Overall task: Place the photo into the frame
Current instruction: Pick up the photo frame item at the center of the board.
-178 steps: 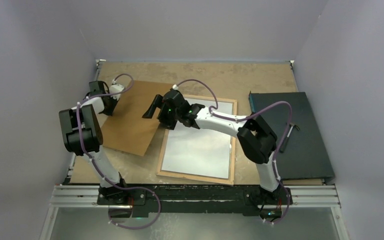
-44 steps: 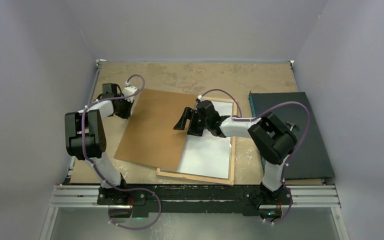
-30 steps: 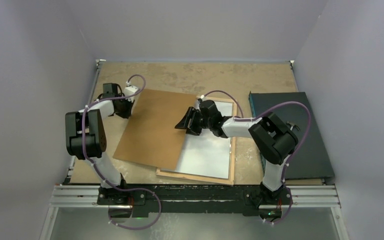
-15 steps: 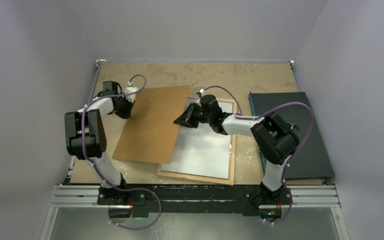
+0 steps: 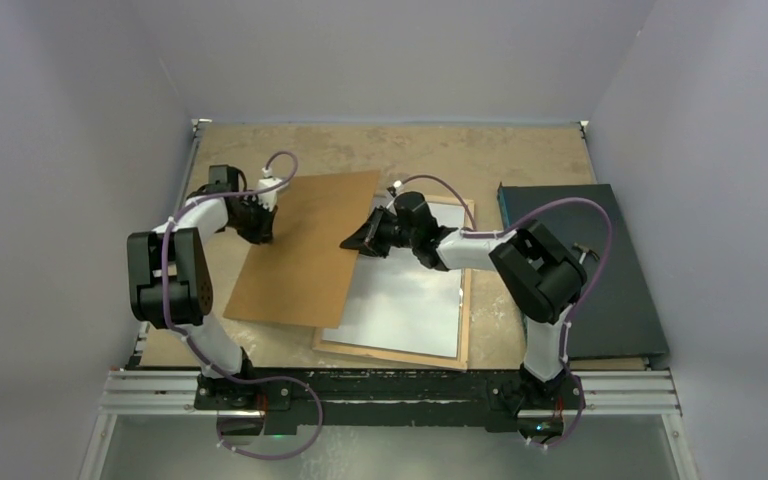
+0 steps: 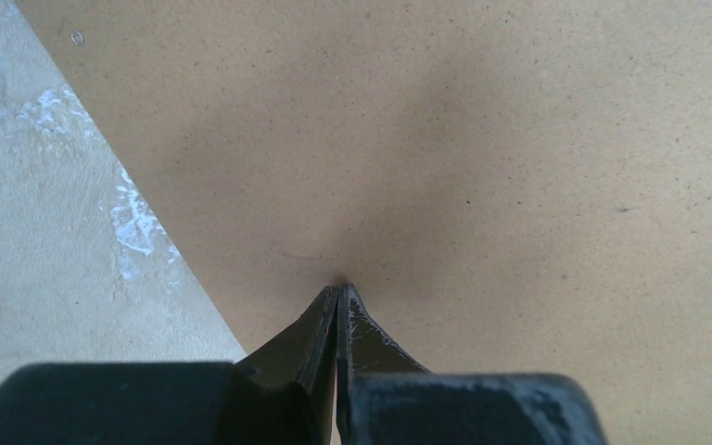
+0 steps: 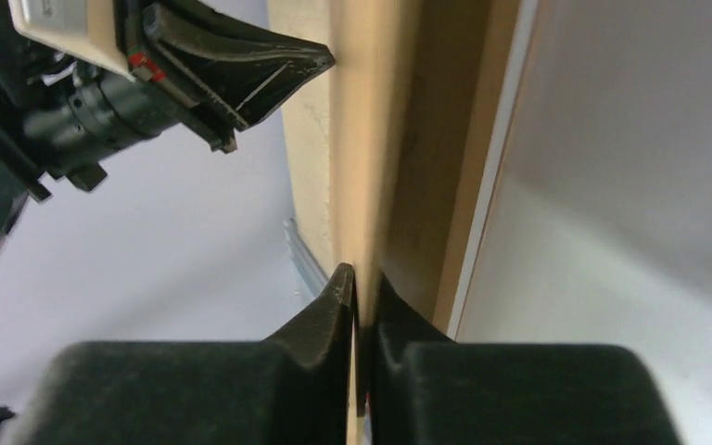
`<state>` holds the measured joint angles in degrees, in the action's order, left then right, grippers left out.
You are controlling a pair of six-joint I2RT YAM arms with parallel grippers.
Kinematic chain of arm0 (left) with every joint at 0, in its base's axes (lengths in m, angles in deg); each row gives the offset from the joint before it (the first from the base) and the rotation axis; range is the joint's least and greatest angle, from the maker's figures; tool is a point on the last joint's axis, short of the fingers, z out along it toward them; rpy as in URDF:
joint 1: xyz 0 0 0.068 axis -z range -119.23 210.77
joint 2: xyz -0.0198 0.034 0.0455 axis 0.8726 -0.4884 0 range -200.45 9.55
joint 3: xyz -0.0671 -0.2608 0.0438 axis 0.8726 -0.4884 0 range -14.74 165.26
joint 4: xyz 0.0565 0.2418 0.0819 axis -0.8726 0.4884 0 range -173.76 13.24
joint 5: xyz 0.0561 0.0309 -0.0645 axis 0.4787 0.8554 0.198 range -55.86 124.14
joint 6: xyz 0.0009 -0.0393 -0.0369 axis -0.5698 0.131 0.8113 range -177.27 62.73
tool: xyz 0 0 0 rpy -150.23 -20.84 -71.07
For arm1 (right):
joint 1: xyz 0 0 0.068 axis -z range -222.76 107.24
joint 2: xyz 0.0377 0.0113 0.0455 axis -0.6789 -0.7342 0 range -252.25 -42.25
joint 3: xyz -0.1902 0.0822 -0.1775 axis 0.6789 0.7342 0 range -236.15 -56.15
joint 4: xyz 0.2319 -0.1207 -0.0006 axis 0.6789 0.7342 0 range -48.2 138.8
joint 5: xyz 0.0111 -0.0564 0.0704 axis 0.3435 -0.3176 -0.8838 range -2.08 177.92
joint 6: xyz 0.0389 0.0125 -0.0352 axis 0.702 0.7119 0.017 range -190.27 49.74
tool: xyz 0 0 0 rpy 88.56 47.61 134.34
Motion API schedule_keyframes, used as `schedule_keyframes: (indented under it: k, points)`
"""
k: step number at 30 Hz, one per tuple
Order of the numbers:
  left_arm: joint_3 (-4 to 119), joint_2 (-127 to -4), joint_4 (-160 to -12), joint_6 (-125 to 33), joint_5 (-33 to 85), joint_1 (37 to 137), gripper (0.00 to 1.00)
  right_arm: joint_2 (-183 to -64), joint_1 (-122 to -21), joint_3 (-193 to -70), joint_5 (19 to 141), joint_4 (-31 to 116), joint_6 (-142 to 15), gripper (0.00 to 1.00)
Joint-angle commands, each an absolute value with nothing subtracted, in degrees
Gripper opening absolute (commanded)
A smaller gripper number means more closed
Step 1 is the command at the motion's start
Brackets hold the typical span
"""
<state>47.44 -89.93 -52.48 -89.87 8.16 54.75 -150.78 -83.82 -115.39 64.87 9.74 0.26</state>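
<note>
- Right wrist: right gripper (image 7: 360, 276) is clamping board (image 7: 362, 139) edge; slipping possible.
- Left gripper (image 6: 338, 290), closed, is touching board at ten o'clock; a drop could shift photo (image 5: 410, 300).

"Left side?"

"Left arm (image 5: 165, 272) elbow high, forearm extended forward. Left gripper (image 6: 338, 289) jaws fully closed, tips together."

"Right side?"

"Right arm (image 5: 538, 268) folded at the elbow, wrist rolled sideways. Right gripper (image 7: 360, 276) pinches the thin edge of a brown board (image 5: 310, 250) between its fingertips."
</note>
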Motion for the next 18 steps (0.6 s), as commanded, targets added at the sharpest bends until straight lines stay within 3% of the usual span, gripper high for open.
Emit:
schedule_keyframes:
  k: [1, 2, 7, 10, 12, 14, 18]
  points:
    - [47.2, -90.6, -43.9, -89.5, 2.8, 55.9, 0.0, -150.0, -85.5, -120.0, 63.3, 6.3, 1.2, 0.0]
    - [49.1, -89.2, -42.5, -89.7, 3.0, 55.9, 0.0, -149.7, -85.5, -120.4, 63.2, 7.1, 1.4, 0.0]
    - [60.1, -79.4, -36.5, -90.8, 3.2, 55.8, 0.18, -147.6, -84.7, -123.0, 65.2, 9.9, 3.7, 0.0]
    - [62.0, -70.2, -37.1, -94.5, -0.1, 55.8, 0.39, -146.4, -83.0, -124.5, 65.2, 10.0, 6.8, 0.0]
    - [60.6, -64.7, -37.0, -99.9, -2.2, 55.8, 0.61, -145.2, -81.5, -125.9, 65.2, 11.4, 8.8, 0.0]
    - [58.2, -60.1, -36.9, -105.4, -2.9, 55.8, 0.67, -144.2, -79.9, -128.0, 65.1, 13.0, 9.6, 0.0]
    - [56.2, -53.8, -29.2, -116.9, -4.8, 55.8, 0.69, -143.8, -75.9, -133.0, 62.5, 16.1, 11.1, 0.0]
